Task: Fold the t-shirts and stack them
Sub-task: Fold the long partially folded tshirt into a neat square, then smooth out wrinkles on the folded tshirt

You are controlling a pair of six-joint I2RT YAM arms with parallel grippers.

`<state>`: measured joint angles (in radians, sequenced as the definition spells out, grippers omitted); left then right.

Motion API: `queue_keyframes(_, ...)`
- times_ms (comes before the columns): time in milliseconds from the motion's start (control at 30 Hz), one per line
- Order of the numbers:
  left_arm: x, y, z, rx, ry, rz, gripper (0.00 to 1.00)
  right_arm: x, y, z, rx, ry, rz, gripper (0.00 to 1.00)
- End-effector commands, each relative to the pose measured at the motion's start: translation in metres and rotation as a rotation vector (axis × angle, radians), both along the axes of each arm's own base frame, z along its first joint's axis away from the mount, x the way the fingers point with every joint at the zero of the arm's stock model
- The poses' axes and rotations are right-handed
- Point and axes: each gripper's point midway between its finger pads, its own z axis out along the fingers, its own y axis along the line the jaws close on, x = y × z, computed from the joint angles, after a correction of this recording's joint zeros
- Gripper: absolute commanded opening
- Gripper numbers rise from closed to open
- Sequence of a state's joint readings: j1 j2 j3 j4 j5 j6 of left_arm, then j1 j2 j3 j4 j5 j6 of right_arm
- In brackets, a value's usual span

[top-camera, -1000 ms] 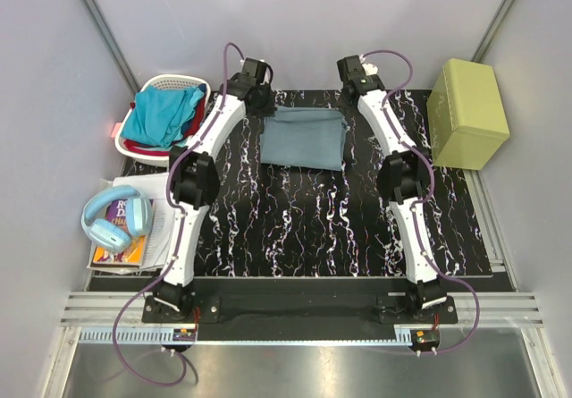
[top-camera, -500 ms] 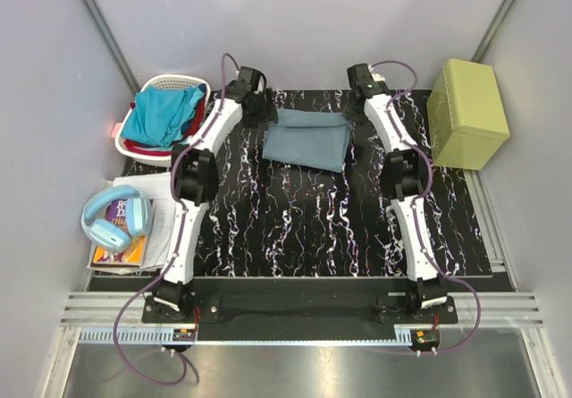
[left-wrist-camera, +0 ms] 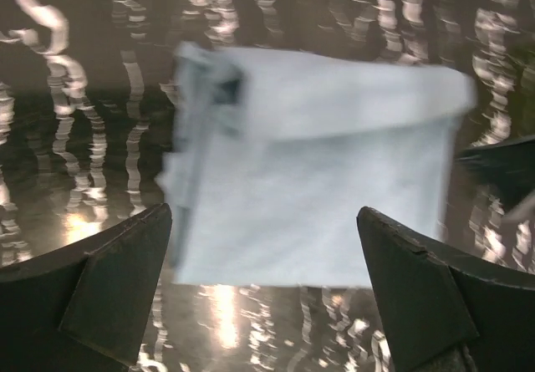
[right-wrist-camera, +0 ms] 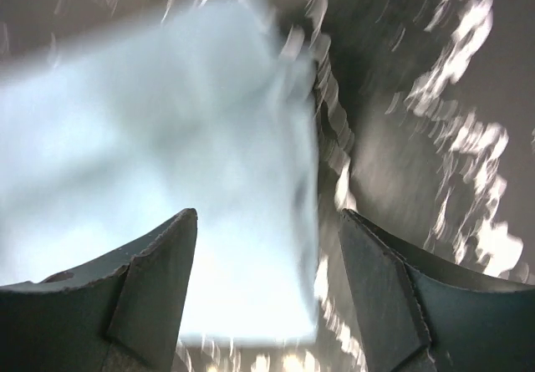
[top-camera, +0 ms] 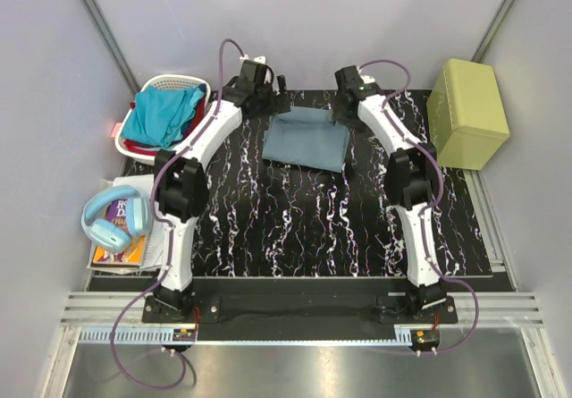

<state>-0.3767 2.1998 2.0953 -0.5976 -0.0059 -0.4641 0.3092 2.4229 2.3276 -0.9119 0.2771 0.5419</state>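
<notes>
Top external: outstretched left tool (top-camera: 280,94), right tool (top-camera: 342,116) flank grey-blue t-shirt (top-camera: 306,143).

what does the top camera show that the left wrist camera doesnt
Only the top view: the white basket holding the turquoise tee, the headphones on books, the yellow-green box and both arms at full length. Only the left wrist view: the left gripper with its fingers spread wide, and a close, blurred look at the layered fold along one side of the grey-blue tee. Both: that folded tee lying on the black marbled table.
</notes>
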Motion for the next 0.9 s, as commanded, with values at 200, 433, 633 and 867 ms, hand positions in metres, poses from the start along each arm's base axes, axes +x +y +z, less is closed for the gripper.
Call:
queue_keyframes(200,-0.036,-0.032,-0.049,-0.019,0.092,-0.113,0.99,-0.061,0.034,-0.005,0.044,-0.005,0.076,0.72)
queue_keyframes(433,-0.028,-0.038,-0.082,-0.003,0.134,-0.133,0.99,-0.053,0.037,-0.027,0.027,0.009,0.116,0.66)
queue_keyframes(633,-0.037,-0.037,-0.113,0.009,0.206,-0.145,0.99,-0.069,0.042,-0.064,0.056,0.108,0.121,0.57)
queue_keyframes(867,-0.062,-0.029,-0.135,0.020,0.298,-0.134,0.77,-0.093,0.036,-0.073,0.062,0.175,0.098,0.46)
